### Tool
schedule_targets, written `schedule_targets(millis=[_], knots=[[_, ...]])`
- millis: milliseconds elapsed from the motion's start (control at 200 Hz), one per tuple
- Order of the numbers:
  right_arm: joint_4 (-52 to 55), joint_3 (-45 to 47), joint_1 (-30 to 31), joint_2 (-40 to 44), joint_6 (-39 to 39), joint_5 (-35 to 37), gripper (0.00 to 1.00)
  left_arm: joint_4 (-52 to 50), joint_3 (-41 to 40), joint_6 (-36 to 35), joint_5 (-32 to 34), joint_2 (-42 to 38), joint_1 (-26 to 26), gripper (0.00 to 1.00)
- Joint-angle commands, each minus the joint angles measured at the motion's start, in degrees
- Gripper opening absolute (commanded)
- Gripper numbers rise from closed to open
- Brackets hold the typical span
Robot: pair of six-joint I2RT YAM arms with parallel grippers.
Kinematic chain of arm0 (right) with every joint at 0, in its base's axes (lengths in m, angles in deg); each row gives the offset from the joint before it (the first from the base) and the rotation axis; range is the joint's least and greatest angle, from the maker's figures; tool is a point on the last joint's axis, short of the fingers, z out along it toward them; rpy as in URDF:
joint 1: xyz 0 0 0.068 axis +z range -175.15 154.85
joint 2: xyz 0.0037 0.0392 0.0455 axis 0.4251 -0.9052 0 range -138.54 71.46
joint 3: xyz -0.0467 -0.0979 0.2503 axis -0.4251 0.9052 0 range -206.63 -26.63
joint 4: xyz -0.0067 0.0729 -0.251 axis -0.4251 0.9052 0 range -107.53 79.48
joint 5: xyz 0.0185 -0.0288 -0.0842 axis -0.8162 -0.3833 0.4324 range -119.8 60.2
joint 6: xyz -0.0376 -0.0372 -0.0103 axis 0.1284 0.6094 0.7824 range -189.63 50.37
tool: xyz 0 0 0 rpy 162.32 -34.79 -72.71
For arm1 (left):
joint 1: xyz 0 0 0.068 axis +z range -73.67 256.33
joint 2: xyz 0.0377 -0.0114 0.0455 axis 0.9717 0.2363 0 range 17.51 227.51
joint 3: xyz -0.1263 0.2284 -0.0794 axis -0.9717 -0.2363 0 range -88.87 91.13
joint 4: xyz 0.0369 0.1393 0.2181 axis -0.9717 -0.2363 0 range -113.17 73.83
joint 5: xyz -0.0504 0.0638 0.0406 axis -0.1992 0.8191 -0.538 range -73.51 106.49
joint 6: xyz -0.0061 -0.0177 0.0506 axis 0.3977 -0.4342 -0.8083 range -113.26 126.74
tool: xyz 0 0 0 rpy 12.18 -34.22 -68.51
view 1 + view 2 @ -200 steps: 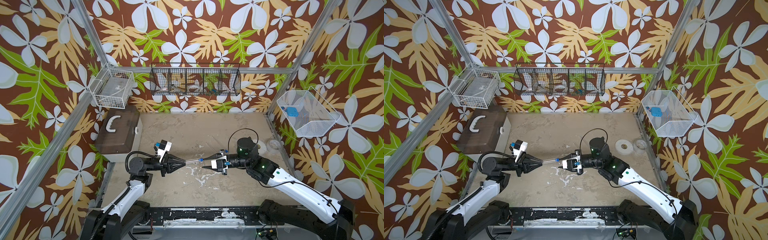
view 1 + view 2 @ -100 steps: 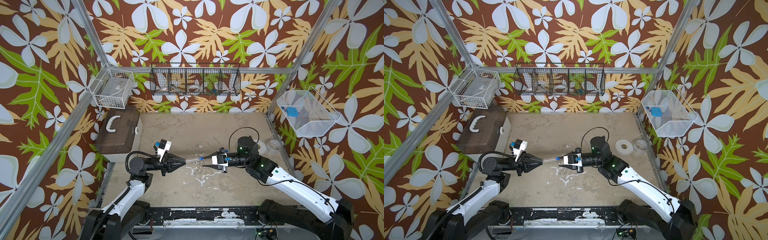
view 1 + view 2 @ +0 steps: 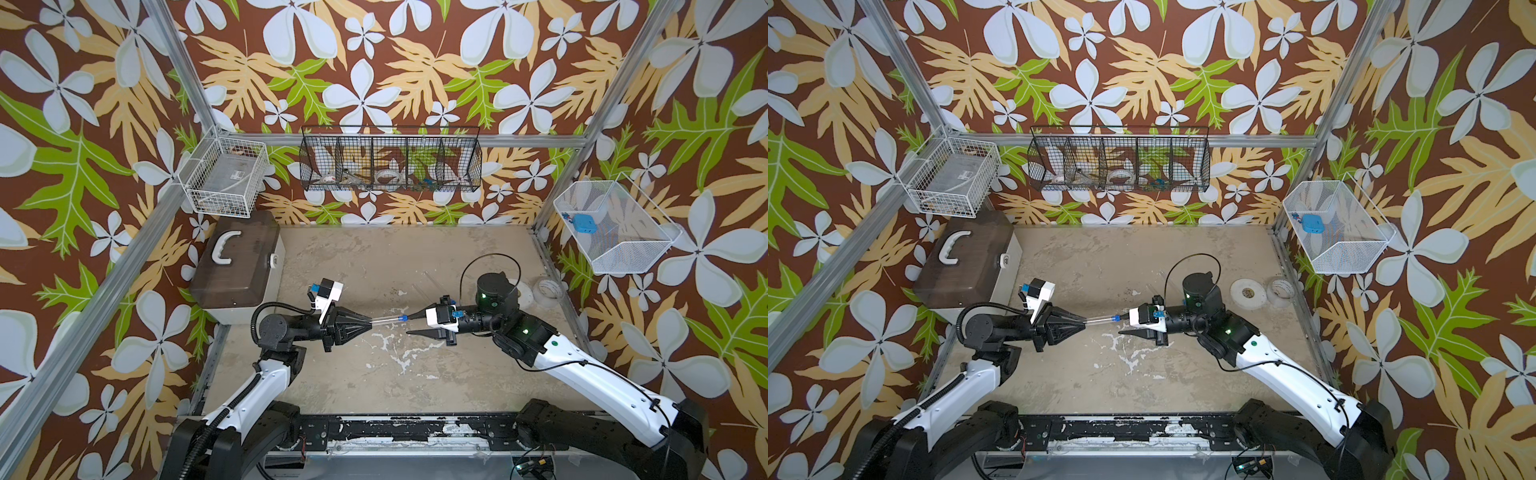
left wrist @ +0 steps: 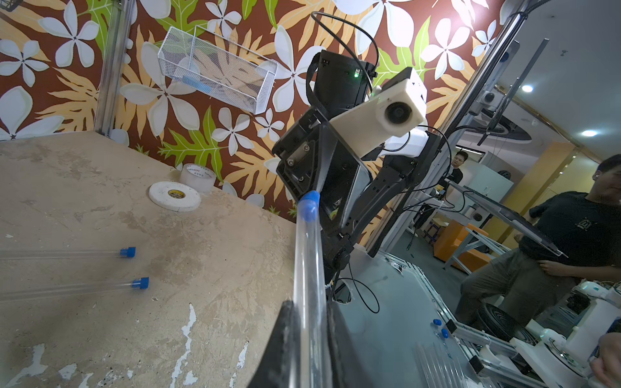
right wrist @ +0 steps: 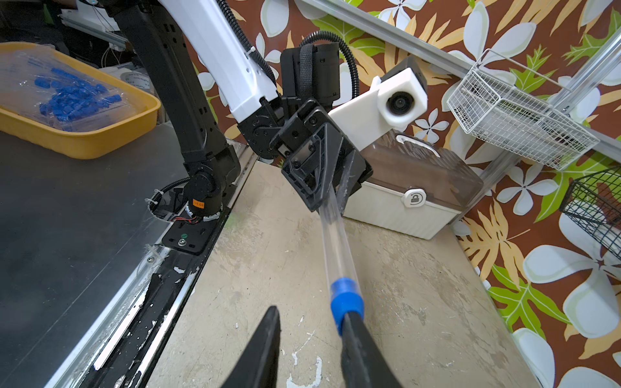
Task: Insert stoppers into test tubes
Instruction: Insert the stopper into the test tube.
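Test tube is hanging level above the tabletop in both top views, off the robot-side corner of the box, its long axis pointing away from the box. Left fingers are pinching its box-side end; the blue stopper is sitting on the far end. Right fingers are standing spread, one tip touching the stopper.

Left wrist view: two more stoppered tubes are lying flat on the tabletop.

Right wrist view: the stopper is resting against one finger, the other standing apart. Any seating push is probably running along the tube axis, toward the box.
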Motion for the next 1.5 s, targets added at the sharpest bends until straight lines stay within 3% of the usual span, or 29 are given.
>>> schedule_targets(millis=[0, 631, 766, 1046, 1121, 1221, 1346, 1497], knots=[[0.4, -0.2, 0.0, 0.1, -1.9, -0.7, 0.33, 4.0, 0.4, -0.1, 0.1, -0.2, -0.2, 0.00], [3.1, -0.9, -2.3, 2.2, -5.9, -2.0, 0.32, 3.4, 0.2, -0.7, 0.2, -0.2, -0.1, 0.00], [2.5, 0.2, -3.9, 4.1, -11.0, -2.0, 0.32, 2.9, -0.1, -1.7, 0.1, 0.0, -0.2, 0.00], [-0.3, -0.5, -5.3, 3.7, -29.8, 1.2, 0.28, 1.4, -0.5, -4.0, 0.1, 0.2, -0.2, 0.00], [1.5, -1.6, -5.3, 3.0, -31.1, 2.9, 0.29, -1.3, -0.6, -6.4, 0.4, 0.2, -0.1, 0.00], [8.2, -4.3, -4.1, 3.7, -25.3, 9.1, 0.36, -8.2, -0.1, -12.4, 0.7, 0.4, -0.1, 0.00], [18.3, -8.5, -1.9, 3.4, -11.4, 16.3, 0.42, -23.1, 1.2, -24.8, 1.5, 0.6, -0.2, 0.00], [22.1, -10.6, 2.9, 2.4, 1.3, 24.7, 0.53, -38.1, 3.3, -37.6, 2.5, 0.5, -0.1, 0.00]])
